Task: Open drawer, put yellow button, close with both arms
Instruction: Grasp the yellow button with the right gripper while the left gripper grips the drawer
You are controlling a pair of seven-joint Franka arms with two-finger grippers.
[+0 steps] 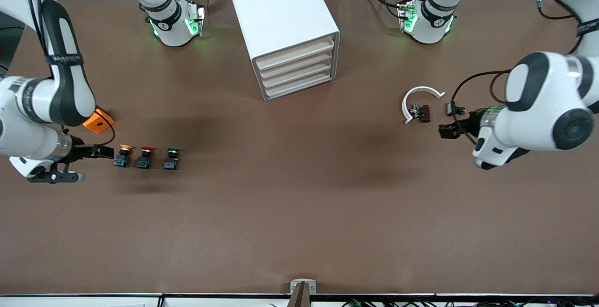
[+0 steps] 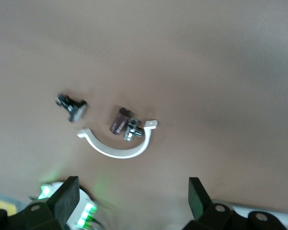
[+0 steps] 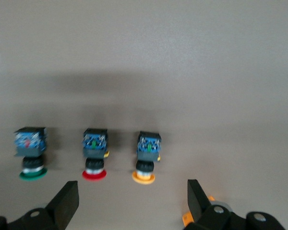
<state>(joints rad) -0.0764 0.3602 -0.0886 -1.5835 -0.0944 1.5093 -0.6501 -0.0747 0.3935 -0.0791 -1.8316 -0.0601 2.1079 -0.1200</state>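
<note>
The white cabinet stands at the table's middle, near the arms' bases. Its uppermost drawer is shut, like the three below. The yellow button stands at the right arm's end of a row of three, and also shows in the right wrist view. My right gripper is open and empty near it, still well above the table. My left gripper is open and empty near a white curved clamp.
A red button and a green button stand in line with the yellow one. An orange block lies under the right arm. The white clamp, a dark cylinder and a small black part lie by the left gripper.
</note>
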